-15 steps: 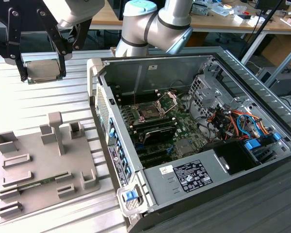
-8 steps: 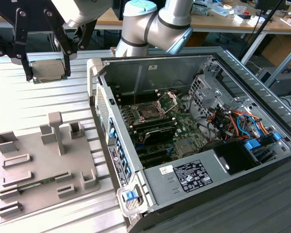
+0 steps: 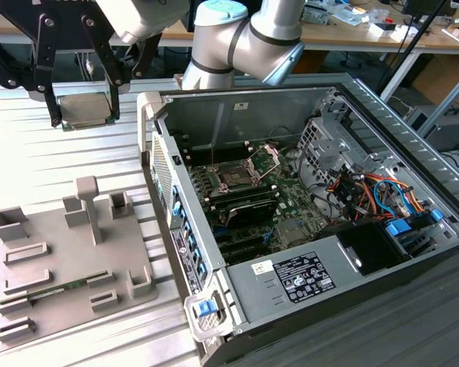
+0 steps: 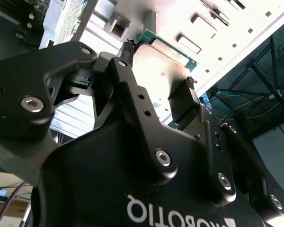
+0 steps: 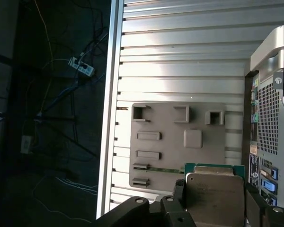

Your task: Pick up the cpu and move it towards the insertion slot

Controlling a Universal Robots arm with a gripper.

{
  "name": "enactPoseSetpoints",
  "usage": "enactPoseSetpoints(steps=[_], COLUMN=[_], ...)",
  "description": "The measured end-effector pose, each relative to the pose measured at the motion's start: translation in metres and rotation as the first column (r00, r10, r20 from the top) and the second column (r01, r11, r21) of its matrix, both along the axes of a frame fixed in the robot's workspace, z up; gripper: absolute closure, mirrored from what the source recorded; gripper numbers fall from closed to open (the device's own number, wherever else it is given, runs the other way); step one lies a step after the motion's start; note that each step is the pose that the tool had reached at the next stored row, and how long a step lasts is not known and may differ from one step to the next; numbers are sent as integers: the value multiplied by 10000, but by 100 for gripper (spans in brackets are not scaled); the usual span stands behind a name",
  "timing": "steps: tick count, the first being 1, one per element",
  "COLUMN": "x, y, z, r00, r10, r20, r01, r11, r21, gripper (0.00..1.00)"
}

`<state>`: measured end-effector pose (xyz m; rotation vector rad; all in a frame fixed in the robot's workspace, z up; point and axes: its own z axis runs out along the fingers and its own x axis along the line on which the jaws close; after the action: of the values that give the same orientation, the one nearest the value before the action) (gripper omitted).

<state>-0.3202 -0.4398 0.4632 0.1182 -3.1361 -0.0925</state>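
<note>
My gripper (image 3: 84,115) hangs high over the ribbed table at the exterior view's left, shut on the cpu (image 3: 83,109), a flat square chip with a pale metal top. In both wrist views the cpu (image 4: 157,59) (image 5: 214,196) sits clamped between the two black fingers (image 4: 128,49) (image 5: 178,191), its green edge showing. The insertion slot (image 3: 233,177), a dark square socket with its metal plate hinged up, lies on the motherboard inside the open computer case (image 3: 176,222), well to the exterior view's right of the gripper and lower.
A grey fixture plate (image 3: 53,313) (image 5: 173,120) with raised holders lies on the table below the gripper, with a thin green memory stick (image 3: 61,289) in it. The case's tall side wall (image 3: 157,130) stands between gripper and socket. Cables and drive bays (image 3: 382,199) fill the case's far end.
</note>
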Motion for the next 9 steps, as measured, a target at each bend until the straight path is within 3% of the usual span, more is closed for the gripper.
enactPoseSetpoints(steps=[9], x=[92], y=[0], z=[-1], r00=[10000], r10=[0], r20=[0], r01=[0], r11=[10000], r21=[-1], gripper=[45])
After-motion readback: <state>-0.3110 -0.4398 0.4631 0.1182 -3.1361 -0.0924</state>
